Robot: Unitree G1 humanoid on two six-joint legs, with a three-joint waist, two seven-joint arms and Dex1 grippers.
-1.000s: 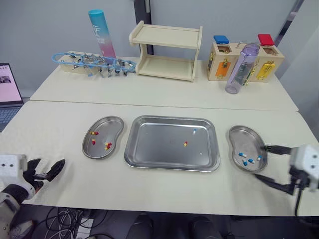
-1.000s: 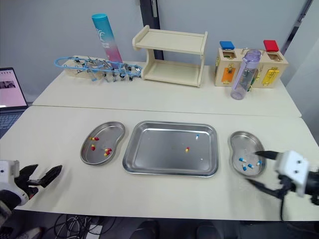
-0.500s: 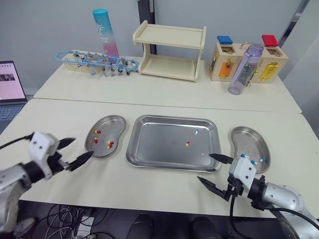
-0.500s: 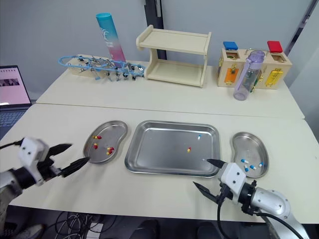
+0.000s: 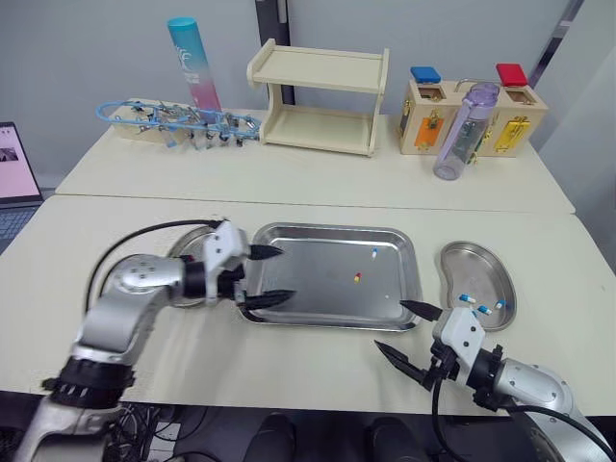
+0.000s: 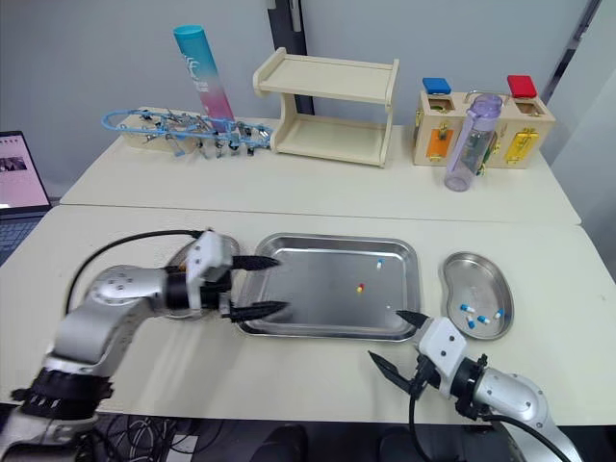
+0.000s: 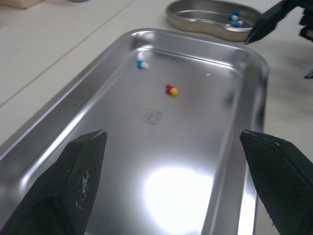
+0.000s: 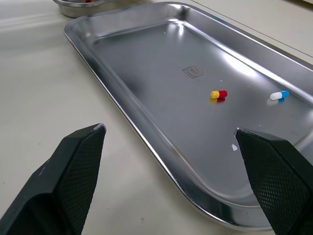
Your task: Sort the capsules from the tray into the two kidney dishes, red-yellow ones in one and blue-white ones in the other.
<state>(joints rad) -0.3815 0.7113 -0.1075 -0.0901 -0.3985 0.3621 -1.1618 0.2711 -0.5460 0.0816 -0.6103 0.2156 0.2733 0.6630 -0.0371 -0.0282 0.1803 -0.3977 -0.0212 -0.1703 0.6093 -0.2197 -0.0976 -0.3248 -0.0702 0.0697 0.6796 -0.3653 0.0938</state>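
A steel tray (image 5: pixel 308 300) lies mid-table with one red-yellow capsule (image 5: pixel 357 277) and one blue-white capsule (image 5: pixel 375 254) in it. My left gripper (image 5: pixel 284 273) is open, its fingers reaching over the tray's left edge, well short of both capsules. The left kidney dish (image 5: pixel 189 252) is mostly hidden behind that arm. The right kidney dish (image 5: pixel 462 252) holds a few blue-white capsules (image 5: pixel 472 300). My right gripper (image 5: pixel 393 327) is open just off the tray's front right corner, above the table. The left wrist view shows the red-yellow capsule (image 7: pixel 171 90) ahead of the fingers.
Along the back of the table stand a wooden shelf (image 5: pixel 322 96), a purple bottle (image 5: pixel 460 130), a wooden lock box (image 5: pixel 472 115), a teal-pink tube (image 5: pixel 192 63) and a rack of blue clips (image 5: pixel 178 120). A laptop (image 5: pixel 14 178) sits at the far left.
My left gripper has swung right, from the table left of the left dish to over the tray's left edge. The right gripper has moved left and down, from the right dish to the tray's front right corner. The camera has shifted a little.
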